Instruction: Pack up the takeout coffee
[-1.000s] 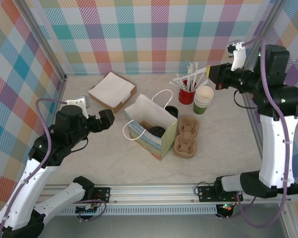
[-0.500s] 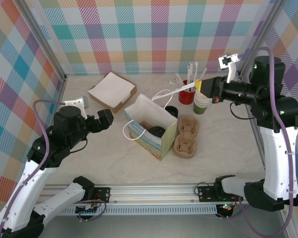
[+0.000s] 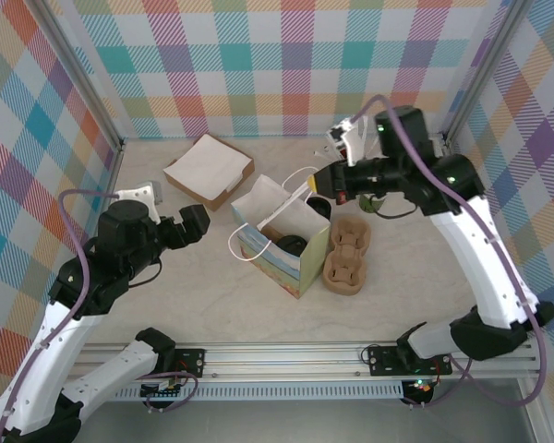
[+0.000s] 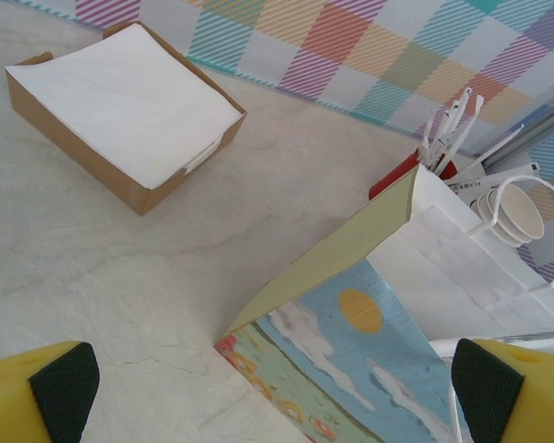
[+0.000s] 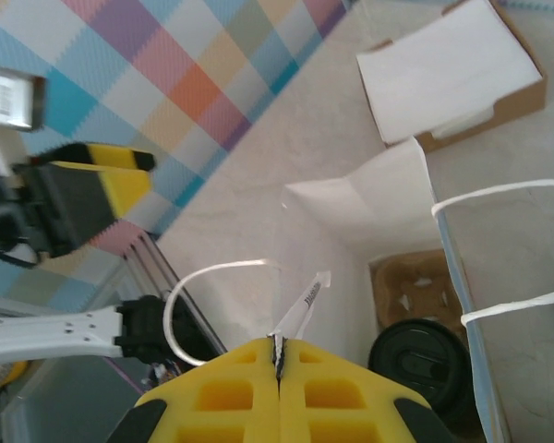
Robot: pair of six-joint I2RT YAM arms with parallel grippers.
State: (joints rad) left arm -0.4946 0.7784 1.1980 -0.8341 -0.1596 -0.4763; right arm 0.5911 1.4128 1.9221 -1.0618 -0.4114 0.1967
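takeout coffee cup [image 4: 511,215] stands at the back of the table [image 3: 212,295], at about 1 o'clock from the paper bag [image 3: 282,235]. in the left wrist view its cream-white nested rims peek past the bag's far corner, just beside the red cup [image 4: 395,175] of white-wrapped straws [image 4: 448,125]. nothing grips it.

nearest the bases, the left gripper [image 3: 196,223] hangs at 9 o'clock of the bag, high over bare table. its yellow fingers [image 4: 60,383] are spread wide with nothing between them.

the bag stands upright and open in the middle. inside it a black-lidded cup [image 5: 415,355] sits next to a brown pulp carrier [image 5: 411,286]. touching the bag at 3 o'clock, more brown carriers [image 3: 348,251] lie on the table.

the right gripper [image 5: 279,346] hovers over the bag's mouth at roughly 1 o'clock. its yellow fingers are pressed together on one thin white-wrapped straw [image 5: 300,305], which sticks out past the tips above the opening.

farther back, at 11 o'clock, a shallow brown box [image 3: 208,168] of white napkins rests near the wall.
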